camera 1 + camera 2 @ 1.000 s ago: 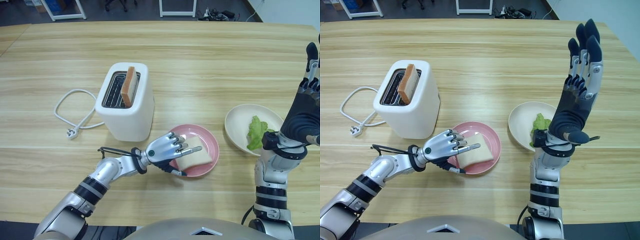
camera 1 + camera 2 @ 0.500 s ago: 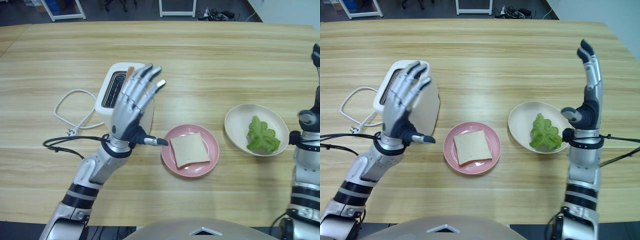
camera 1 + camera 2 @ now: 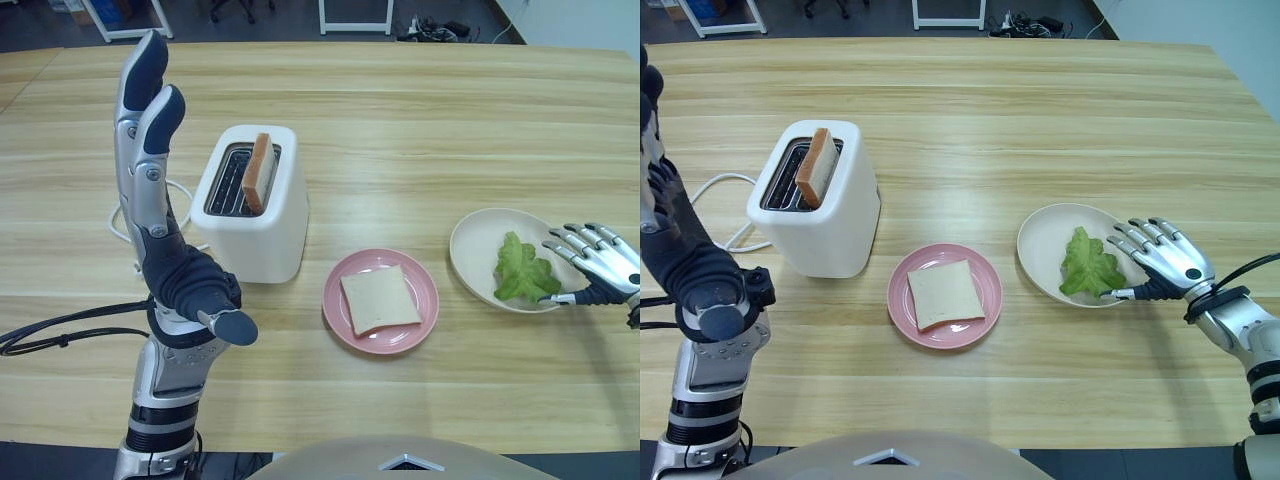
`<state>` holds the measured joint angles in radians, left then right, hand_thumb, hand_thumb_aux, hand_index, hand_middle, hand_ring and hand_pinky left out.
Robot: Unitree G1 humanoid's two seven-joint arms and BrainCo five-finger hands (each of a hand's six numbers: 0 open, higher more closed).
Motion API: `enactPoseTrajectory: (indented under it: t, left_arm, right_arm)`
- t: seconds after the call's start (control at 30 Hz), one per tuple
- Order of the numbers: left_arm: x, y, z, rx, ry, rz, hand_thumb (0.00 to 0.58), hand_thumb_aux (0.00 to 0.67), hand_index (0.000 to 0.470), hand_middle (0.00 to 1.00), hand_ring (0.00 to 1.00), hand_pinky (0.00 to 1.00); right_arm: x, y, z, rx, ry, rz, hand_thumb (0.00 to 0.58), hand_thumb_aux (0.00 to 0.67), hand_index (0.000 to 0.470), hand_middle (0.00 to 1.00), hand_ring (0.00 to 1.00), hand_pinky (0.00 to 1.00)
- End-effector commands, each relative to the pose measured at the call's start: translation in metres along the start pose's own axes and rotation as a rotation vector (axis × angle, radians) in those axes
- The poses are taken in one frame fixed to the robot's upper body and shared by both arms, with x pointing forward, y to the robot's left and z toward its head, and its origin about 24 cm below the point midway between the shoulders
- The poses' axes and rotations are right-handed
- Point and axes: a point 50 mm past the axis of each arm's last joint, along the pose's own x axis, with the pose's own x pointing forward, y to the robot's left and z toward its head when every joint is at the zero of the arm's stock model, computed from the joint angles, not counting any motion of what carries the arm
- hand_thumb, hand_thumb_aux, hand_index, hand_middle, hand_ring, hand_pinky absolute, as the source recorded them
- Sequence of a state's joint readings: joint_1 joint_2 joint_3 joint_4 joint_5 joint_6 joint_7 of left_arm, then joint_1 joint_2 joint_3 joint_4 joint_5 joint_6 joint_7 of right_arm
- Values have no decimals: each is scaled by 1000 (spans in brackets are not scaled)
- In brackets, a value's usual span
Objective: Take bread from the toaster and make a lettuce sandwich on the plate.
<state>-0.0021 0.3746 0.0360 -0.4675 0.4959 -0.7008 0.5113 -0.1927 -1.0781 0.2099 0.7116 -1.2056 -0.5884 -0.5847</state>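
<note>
Pale square bread on pink plate

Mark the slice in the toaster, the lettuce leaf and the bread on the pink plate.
upright slice [image 3: 260,172], left eye view, middle of its raised side.
lettuce leaf [image 3: 520,268], left eye view, centre of the leaf.
flat bread slice [image 3: 945,294], right eye view, middle of its top face.

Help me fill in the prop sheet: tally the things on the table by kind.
Toaster: 1
Dishes: 2, pink plate and cream bowl
Bread slices: 2, toasted slice in the toaster, white slice on the plate
Lettuce leaf: 1
Total: 6
</note>
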Motion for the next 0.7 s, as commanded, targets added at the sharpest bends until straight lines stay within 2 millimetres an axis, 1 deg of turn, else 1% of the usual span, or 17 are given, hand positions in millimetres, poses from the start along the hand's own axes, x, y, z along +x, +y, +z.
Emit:
enactPoseTrajectory:
  t: [0.03, 0.17, 0.37, 0.57, 0.7]
  left_arm:
    - [-3, 1, -1, 9, 21, -17, 0, 0, 0, 0, 0, 0]
    - [-4, 1, -1, 18, 28, -29, 0, 0, 0, 0, 0, 0]
    - [-6, 0, -2, 22, 34, -56, 0, 0, 0, 0, 0, 0]
    - [-6, -1, -2, 23, 33, -82, 0, 0, 0, 0, 0, 0]
    - [-7, -1, -3, 25, 35, -96, 0, 0, 0, 0, 0, 0]
  right_arm:
    - [4, -4, 0, -8, -39, 4, 0, 0, 0, 0, 0, 0]
    - [14, -4, 3, -12, -53, 3, 0, 0, 0, 0, 0, 0]
    - [21, 1, 7, -7, -67, 19, 0, 0, 0, 0, 0, 0]
    - [22, 11, 13, 4, -97, 70, 0, 0, 0, 0, 0, 0]
    - [19, 20, 15, 23, -104, 136, 0, 0, 0, 0, 0, 0]
